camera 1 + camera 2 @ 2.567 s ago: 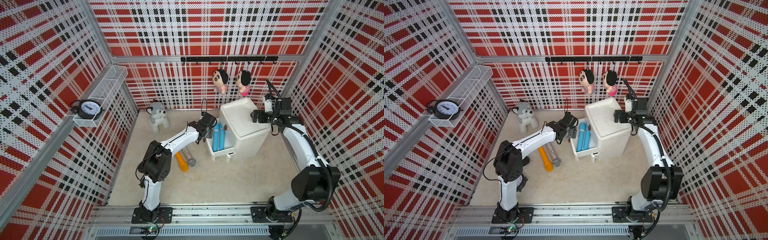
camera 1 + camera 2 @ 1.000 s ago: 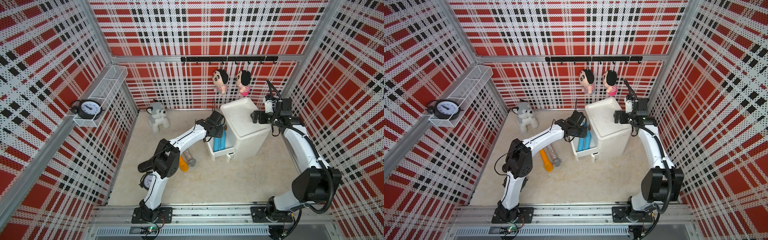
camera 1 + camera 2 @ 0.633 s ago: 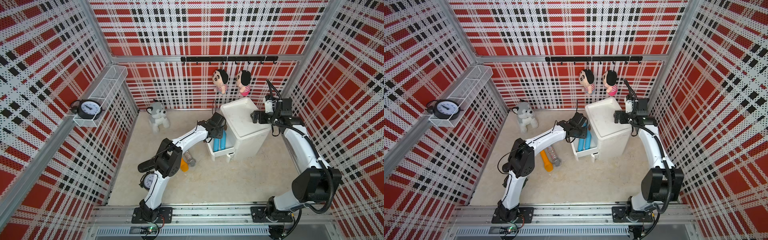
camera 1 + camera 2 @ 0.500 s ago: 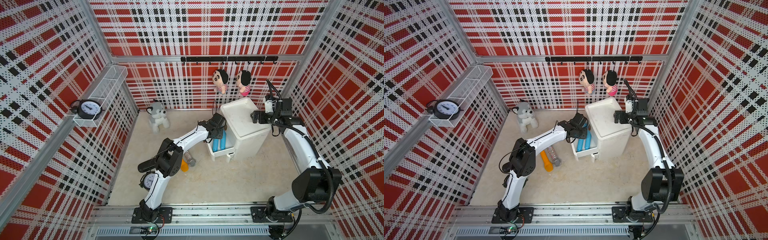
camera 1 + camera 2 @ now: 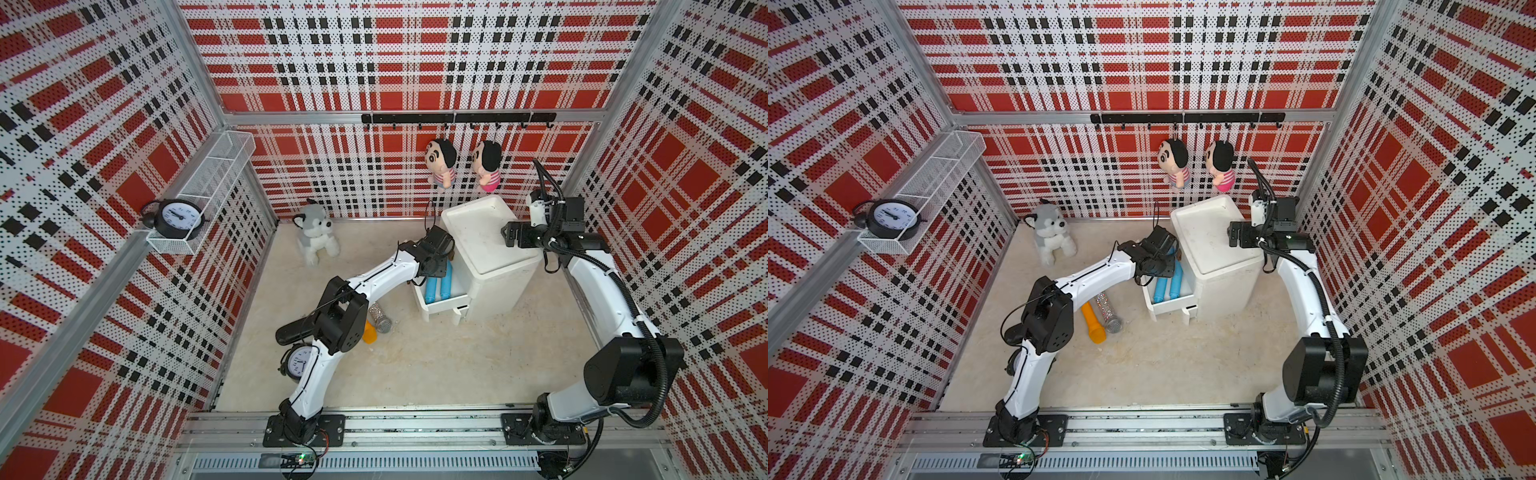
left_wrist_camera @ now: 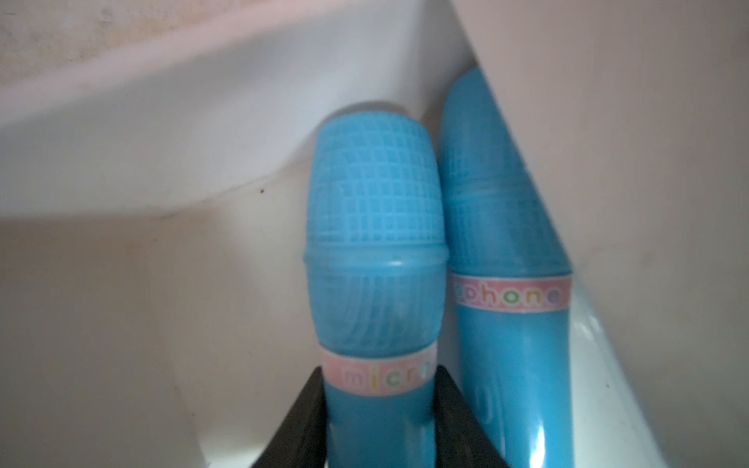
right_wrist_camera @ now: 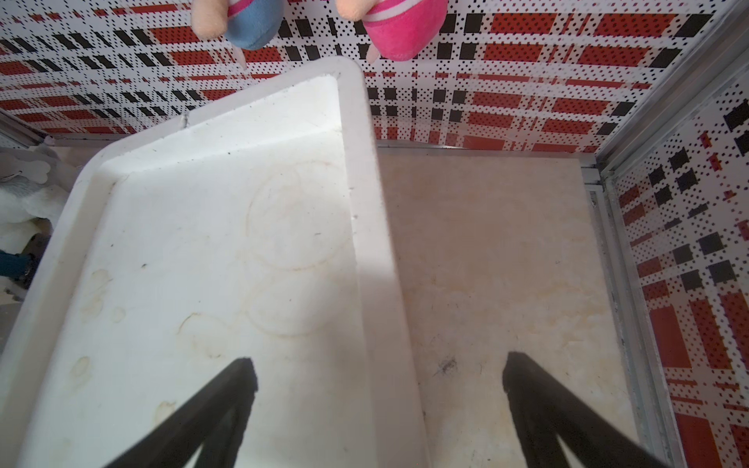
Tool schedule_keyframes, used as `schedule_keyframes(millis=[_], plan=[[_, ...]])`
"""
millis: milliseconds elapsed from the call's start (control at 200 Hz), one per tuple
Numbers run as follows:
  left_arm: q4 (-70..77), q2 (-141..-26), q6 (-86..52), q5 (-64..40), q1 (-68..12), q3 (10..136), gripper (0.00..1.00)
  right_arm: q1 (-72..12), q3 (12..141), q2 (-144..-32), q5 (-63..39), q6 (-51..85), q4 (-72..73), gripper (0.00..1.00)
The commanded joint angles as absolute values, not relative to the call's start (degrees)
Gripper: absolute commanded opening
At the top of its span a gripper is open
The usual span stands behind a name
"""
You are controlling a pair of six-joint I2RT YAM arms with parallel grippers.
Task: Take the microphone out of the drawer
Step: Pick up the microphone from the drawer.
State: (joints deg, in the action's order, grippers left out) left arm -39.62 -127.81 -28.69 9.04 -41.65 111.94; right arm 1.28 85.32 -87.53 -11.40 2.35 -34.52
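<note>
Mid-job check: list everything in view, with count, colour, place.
blue microphones: 2, blue, in the open drawer
drawer: 1, white, pulled from cabinet
cabinet: 1, white, near back wall
orange microphone: 1, orange, on floor
glitter microphone: 1, silver, beside the orange one
husky plush: 1, grey-white, floor by back wall
dolls: 2, black-haired, hanging on hook rail
clocks: 2, black; wire shelf, floor by left arm
left gripper: 1, black, gripping one blue microphone
right gripper: 1, black, open over cabinet top

The pink band [image 6: 381, 375] on one blue microphone [image 6: 375, 243] reads "micr"; the second microphone [image 6: 506, 385] shows "ophone" on its own band [image 6: 510, 295].
</note>
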Motion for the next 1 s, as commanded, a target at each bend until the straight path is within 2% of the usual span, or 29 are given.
schedule_keyframes(millis=[0,190,997], plan=[[-41.41,-131.54,-27.16,9.75,-41.92,111.44,0.17,1.1,83.67,-87.36,-12.57,1.93,-39.55,1.0],[-41.41,-129.89,-28.19,9.82,-41.45,110.94,0.0,1.14,83.67,-87.54,-12.7,1.92,-39.55,1.0],[-27.0,-114.36,-38.83,0.53,-34.11,91.8,0.0,1.1,83.28,-87.27,-12.42,1.8,-39.29,1.0]])
